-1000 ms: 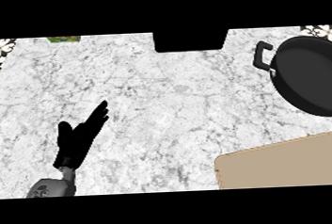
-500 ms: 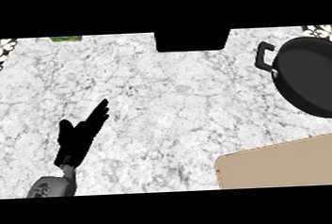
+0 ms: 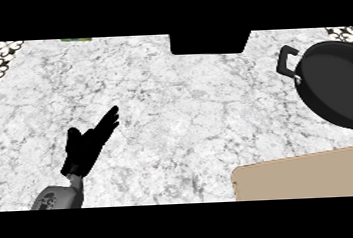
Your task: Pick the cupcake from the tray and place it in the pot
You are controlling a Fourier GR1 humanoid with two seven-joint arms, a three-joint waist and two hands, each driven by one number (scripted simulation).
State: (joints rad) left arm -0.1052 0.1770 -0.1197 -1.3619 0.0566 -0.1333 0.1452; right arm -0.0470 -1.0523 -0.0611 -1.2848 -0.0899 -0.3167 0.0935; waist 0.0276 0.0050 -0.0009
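- Head view — counter: a white-and-grey marbled counter (image 3: 179, 116) fills most of the frame, with a patterned floor showing at the upper left and upper right corners.
- Head view — left hand: the left hand (image 3: 88, 144) shows in the lower left of the frame, coming up from a grey forearm (image 3: 59, 198) at the lower edge. Its fingers (image 3: 108, 120) are straight and point toward the upper right; the thumb stands apart on the left side. The hand holds nothing and lies over bare counter.
- Head view — right hand: it shows nowhere in this view.
- Head view — pot: a black pot (image 3: 339, 84) sits at the right edge, in the upper right of the frame, partly cut off by the border. A black handle (image 3: 287, 62) projects from its upper left rim. The visible interior is dark; no contents can be made out.
- Head view — tray: a tan tray (image 3: 304, 178) occupies the lower right corner, cut off by the right and lower edges. It lies below the pot and well apart from the left hand.
- Head view — cupcake: it cannot be seen on the visible part of the tray, nor in the pot.
- Head view — other items: a black rectangular object (image 3: 209, 42) sits at the top centre.
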